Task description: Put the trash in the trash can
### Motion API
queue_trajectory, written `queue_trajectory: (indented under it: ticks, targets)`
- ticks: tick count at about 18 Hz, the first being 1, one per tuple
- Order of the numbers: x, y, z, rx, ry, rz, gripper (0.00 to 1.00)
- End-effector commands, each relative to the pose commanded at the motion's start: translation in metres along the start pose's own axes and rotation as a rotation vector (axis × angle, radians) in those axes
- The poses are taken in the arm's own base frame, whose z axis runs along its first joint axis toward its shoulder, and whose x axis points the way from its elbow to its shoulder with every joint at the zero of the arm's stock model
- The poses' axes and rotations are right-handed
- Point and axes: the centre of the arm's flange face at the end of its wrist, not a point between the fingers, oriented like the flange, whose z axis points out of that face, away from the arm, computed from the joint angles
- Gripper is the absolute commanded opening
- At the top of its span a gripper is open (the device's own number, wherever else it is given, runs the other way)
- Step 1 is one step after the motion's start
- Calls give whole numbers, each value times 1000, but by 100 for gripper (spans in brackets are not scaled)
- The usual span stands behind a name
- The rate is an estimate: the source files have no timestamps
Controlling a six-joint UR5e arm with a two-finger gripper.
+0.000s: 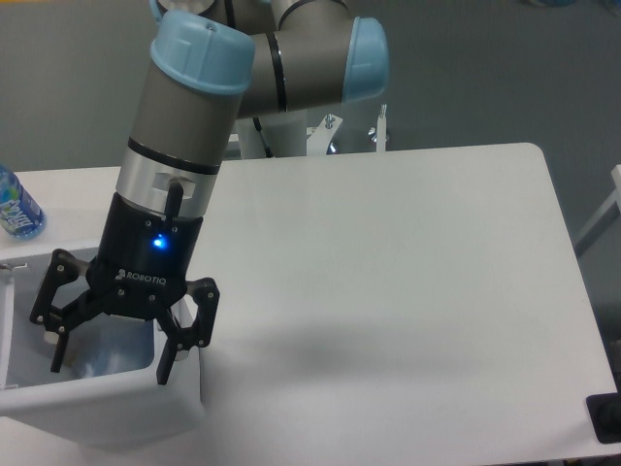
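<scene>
My gripper (pixel 109 369) hangs open over the trash can (pixel 107 413), a white boxy bin at the table's front left corner. Its two black fingers are spread wide, one over the bin's left part and one at its right wall. Nothing is held between them. Down inside the bin, between the fingers, lies a faint clear bluish shape that looks like the plastic bottle (pixel 101 357); its label does not show. The arm and gripper hide most of the bin's inside, and the paper packet is not visible.
A bottle with a blue label (pixel 16 206) stands at the table's left edge, behind the bin. The white table (pixel 408 291) stretches to the right. A metal stand (pixel 378 131) sits behind the table's far edge.
</scene>
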Motion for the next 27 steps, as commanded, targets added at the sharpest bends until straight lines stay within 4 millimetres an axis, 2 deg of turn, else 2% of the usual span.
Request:
queue_trajectory:
  ticks: [5,7,9,11,14,18,23,27]
  targets:
    - [-53,-34,-52,94,-77,-39,100]
    - [-64,-33,-65,106,-138,-50,100]
    - [-90,-35,-87,132,-256,-44,100]
    - [-104,-36,-98,127,-310,19,100]
    - [-131,-39,-124,108,-369,67,100]
    - [-163,-25,-142,-54,-464,284,100]
    - [-189,12,-157,-391,-552,580,100]
    - [-204,18,-171,-483,-556,657,100]
